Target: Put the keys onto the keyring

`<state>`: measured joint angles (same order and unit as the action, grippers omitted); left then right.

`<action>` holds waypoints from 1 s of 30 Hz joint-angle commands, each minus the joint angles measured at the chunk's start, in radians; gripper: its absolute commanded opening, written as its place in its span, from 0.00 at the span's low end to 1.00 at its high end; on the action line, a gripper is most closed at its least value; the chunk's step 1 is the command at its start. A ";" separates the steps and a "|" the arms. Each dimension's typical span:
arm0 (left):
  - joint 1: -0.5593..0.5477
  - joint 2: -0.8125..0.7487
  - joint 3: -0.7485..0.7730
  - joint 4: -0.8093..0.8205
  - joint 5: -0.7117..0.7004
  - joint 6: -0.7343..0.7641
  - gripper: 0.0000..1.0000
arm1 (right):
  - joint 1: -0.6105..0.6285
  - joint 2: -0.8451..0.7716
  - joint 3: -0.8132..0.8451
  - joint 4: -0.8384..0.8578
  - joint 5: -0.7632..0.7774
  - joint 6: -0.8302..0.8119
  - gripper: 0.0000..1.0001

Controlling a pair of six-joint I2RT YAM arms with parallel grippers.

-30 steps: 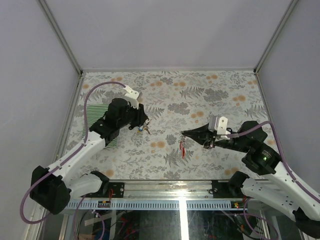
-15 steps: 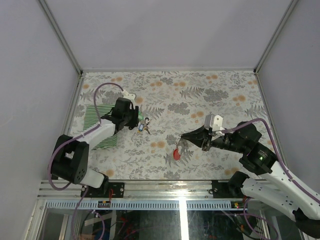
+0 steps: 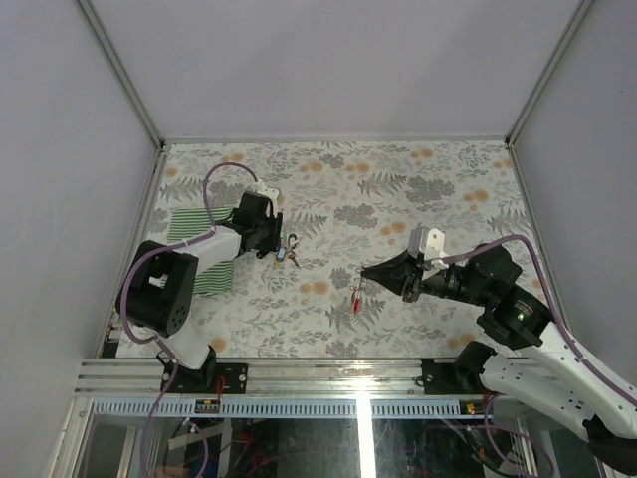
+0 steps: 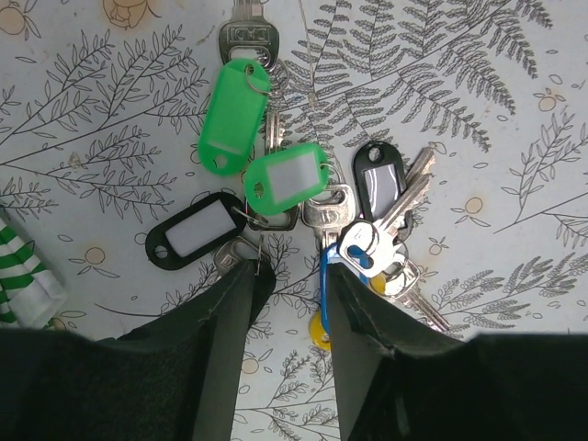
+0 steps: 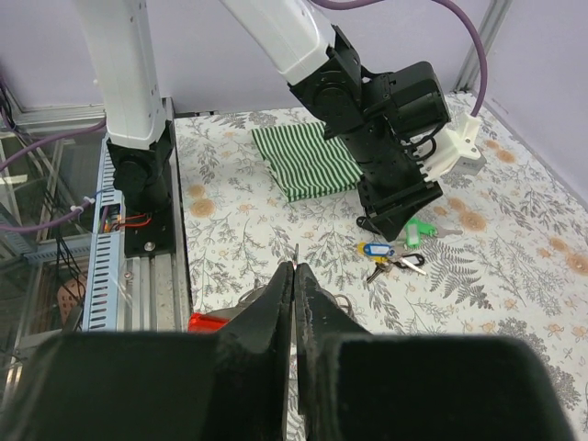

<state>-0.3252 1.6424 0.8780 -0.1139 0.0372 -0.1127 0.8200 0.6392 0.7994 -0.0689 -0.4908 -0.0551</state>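
Observation:
The keys (image 4: 303, 197) lie in a loose heap on the patterned table, with green, black and blue tags; they also show in the top view (image 3: 290, 251) and the right wrist view (image 5: 390, 257). My left gripper (image 4: 292, 276) is open just above the near side of the heap, with the blue tag (image 4: 354, 253) against its right finger; it also shows in the top view (image 3: 273, 242). My right gripper (image 5: 295, 271) is shut on a thin metal keyring (image 5: 296, 250), held above the table mid-right (image 3: 364, 274). A red tag (image 3: 356, 301) hangs below it.
A green-and-white striped cloth (image 3: 199, 261) lies left of the keys, under the left arm; it also shows in the right wrist view (image 5: 308, 161) and at the left wrist view's edge (image 4: 18, 276). The metal frame rail (image 3: 328, 368) runs along the near edge.
The left arm has folded back and its gripper has come down close over the keys. The right gripper has stayed in place, and the red tag has swung under it.

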 commanded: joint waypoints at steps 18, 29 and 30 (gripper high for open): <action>0.009 0.041 0.049 0.031 -0.046 0.064 0.25 | 0.006 -0.004 0.005 0.090 -0.046 0.040 0.00; 0.012 0.063 0.061 0.018 -0.062 0.075 0.22 | 0.005 0.004 0.004 0.098 -0.057 0.053 0.00; 0.012 0.064 0.061 0.016 -0.063 0.077 0.22 | 0.005 0.004 0.004 0.098 -0.058 0.054 0.00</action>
<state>-0.3218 1.6936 0.9051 -0.1204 -0.0013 -0.0574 0.8200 0.6453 0.7971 -0.0536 -0.5262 -0.0170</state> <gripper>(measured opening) 0.226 0.017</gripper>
